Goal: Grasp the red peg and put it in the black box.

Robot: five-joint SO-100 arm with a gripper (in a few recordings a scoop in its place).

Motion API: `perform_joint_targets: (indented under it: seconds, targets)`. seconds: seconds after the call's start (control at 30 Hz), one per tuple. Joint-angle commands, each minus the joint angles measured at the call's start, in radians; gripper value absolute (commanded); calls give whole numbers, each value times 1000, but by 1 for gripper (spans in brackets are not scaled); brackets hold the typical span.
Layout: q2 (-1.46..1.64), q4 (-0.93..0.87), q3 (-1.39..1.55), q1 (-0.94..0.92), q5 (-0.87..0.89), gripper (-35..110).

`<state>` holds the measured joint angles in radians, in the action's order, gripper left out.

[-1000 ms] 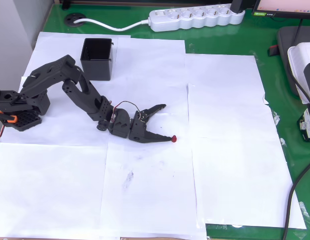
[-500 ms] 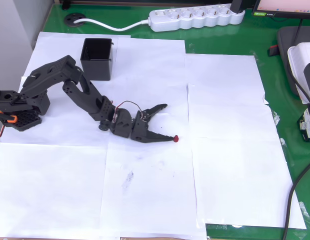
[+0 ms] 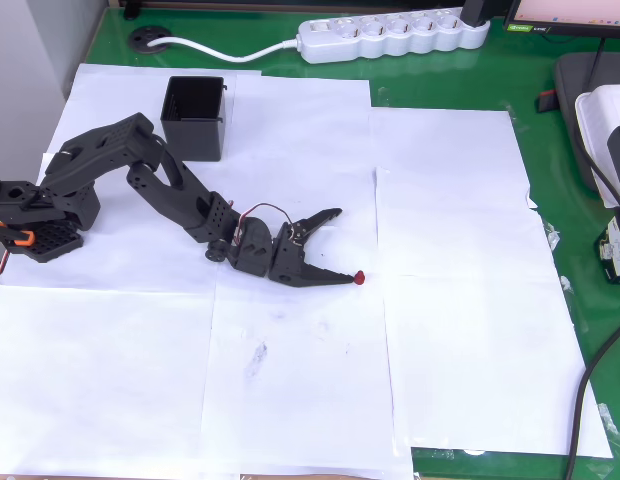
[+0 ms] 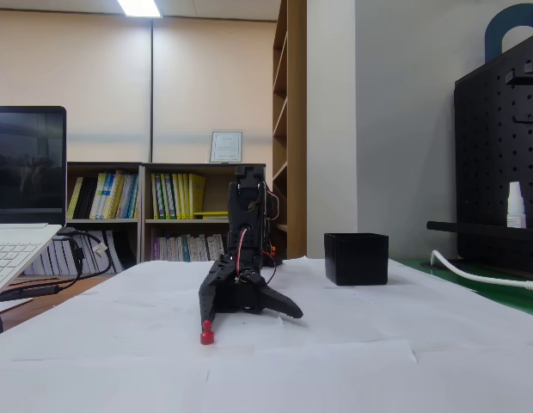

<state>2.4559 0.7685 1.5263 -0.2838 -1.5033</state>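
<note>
White paper sheets cover a green table, with a power strip along the top edge of the overhead view and bookshelves in the background of the fixed view. I have the arm stretched low from the left of the frame toward the middle, gripper down at paper level, its two fingers spread wide apart and holding nothing. The red peg sits on the paper just right of centre in the overhead view, right at the tip of the lower finger, touching it or just beside it, I can't tell which; the upper finger is well apart from it. In the fixed view the peg stands at the lower left of the gripper, at the end of the finger that slopes down to it. The black box is in the upper left of the overhead view, on the paper, well apart from the peg, and looks empty as far as I can see into it. My read on progress: early, with the approach about done. Nothing grasped yet. Left to do: close on the peg, lift, carry it to the box, drop it in.
</note>
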Motion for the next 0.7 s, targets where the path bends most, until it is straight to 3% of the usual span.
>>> perform_joint_targets:
  seconds: [0.0,0.67]
  targets:
    - [2,-14,18,-55,-14,56]
    - [51,-87,156,-26,21,56]
